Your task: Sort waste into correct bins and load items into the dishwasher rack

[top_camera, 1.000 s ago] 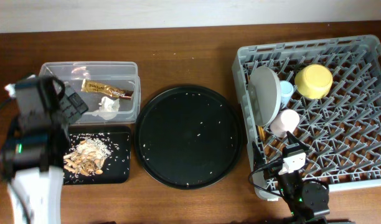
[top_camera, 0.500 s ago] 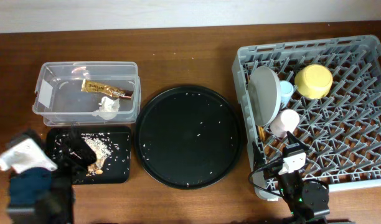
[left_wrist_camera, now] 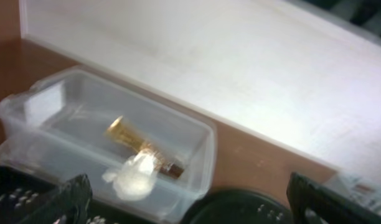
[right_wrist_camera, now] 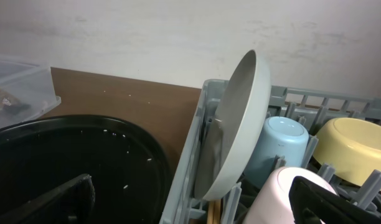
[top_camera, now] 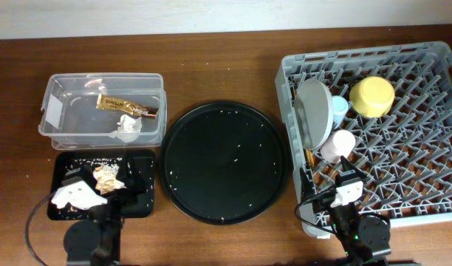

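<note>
The brown-and-gold wrapper (top_camera: 127, 107) and white tissue (top_camera: 126, 127) lie in the clear box (top_camera: 56, 89); both show in the left wrist view, wrapper (left_wrist_camera: 131, 137) and tissue (left_wrist_camera: 134, 180). Tan scraps with rice (top_camera: 106, 177) lie in the small black tray (top_camera: 141, 166). The grey rack (top_camera: 425, 148) holds the white plate (top_camera: 314, 111), blue cup (top_camera: 339, 107), yellow bowl (top_camera: 371, 96), pink cup (top_camera: 337, 144) and chopsticks (top_camera: 310, 159). My left gripper (left_wrist_camera: 190, 208) is open and empty, high over the small tray's front. My right gripper (right_wrist_camera: 190, 205) is open and empty beside the pink cup (right_wrist_camera: 274, 193).
The large round black tray (top_camera: 224, 162), dotted with rice grains, sits between the bins and the rack. A pale wall runs along the table's far edge. The plate (right_wrist_camera: 240, 124) stands on edge at the rack's left wall.
My left arm has swung from over the clear box back toward the table's front edge and now sits high over the small black tray. The right arm has not moved.
</note>
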`<state>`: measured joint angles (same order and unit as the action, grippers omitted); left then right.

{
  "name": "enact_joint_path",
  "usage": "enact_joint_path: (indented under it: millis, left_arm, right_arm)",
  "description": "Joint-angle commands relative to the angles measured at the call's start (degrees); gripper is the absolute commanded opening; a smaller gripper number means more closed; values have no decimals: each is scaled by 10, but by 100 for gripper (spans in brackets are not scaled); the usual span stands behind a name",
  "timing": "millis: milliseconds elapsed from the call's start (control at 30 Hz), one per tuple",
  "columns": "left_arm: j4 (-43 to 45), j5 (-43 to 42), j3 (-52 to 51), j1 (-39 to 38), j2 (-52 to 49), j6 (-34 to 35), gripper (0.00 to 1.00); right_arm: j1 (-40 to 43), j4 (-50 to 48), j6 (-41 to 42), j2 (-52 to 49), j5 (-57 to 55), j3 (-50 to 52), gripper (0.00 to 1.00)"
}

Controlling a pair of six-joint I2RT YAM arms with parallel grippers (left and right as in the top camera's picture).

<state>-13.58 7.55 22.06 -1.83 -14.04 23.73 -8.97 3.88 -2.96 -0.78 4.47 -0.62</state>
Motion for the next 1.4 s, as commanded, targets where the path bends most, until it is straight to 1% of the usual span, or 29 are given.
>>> enact_joint_path:
  millis: [0,67,333,500,633,700,833,900,1367]
  left_arm:
    - [83,-30,-62,-3,30,3,99]
    - [104,-34,-93,-3,47,3,99]
    - [105,-37,-175,3,107,3,99]
    - [98,-37,-206,14,135,3,99]
    - [92,-37,-216,31,138,0,99]
    - [92,-38,-216,40,138,-13,99]
    - [92,-37,-216,44,138,-117,99]
    - [92,-37,-216,44,138,-146,100]
    - [92,-37,-216,43,137,-146,99]
  right_arm:
    - [5,3,7,6,-5,3,98]
    - [5,3,7,6,-5,3,98]
    - [5,3,7,6,-5,3,98]
    - [5,3,7,6,-5,3,98]
    - [5,3,7,6,-5,3,98]
    - [5,3,7,6,-5,3,98]
    - [5,3,7,6,-5,3,98]
    - [5,3,7,6,-5,3,98]
    - [5,3,7,6,-4,3,98]
